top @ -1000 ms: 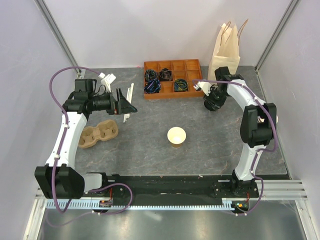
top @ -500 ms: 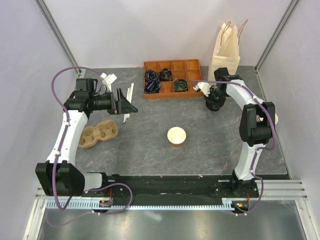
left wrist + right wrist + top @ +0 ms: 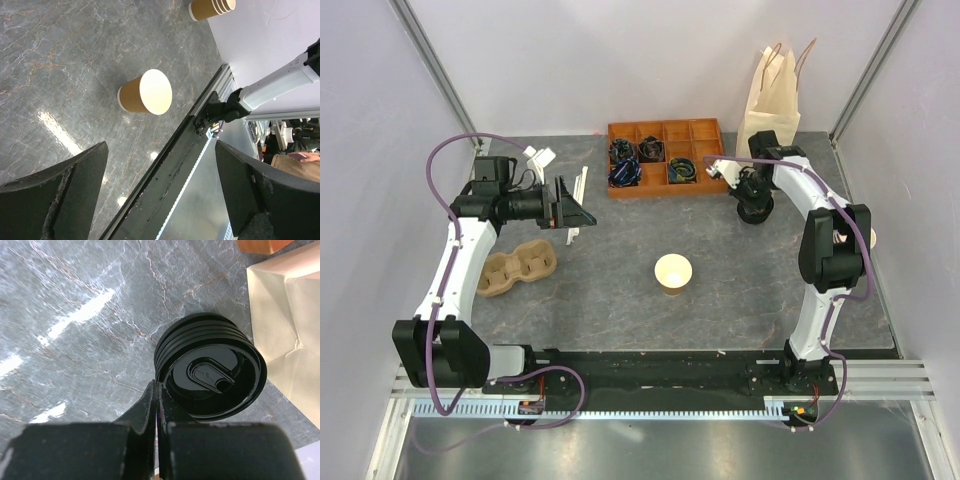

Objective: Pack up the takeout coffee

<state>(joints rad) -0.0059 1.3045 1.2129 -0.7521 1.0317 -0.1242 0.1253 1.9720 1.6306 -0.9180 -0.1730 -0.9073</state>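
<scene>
Since a second ago my right gripper [image 3: 157, 390] has pinched fully shut, tips against the rim of the lid stack [image 3: 210, 372] right of the orange tray [image 3: 665, 124]. Can't tell if it caught a lid. Capping comes next, I reckon.

My left gripper [image 3: 161, 150] hangs wide open, empty. No lidded coffee yet, just one open cup [image 3: 673, 272] in front of the tray.

Also one bag [image 3: 770, 95], one carrier [image 3: 518, 268], four-ish lids and one sideways cup stack [image 3: 212, 7].

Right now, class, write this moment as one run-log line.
left jaws: open, holding nothing | right jaws: shut at rim of black lid stack, grip unclear | lidless cup: upright mid-table | packed: no
</scene>
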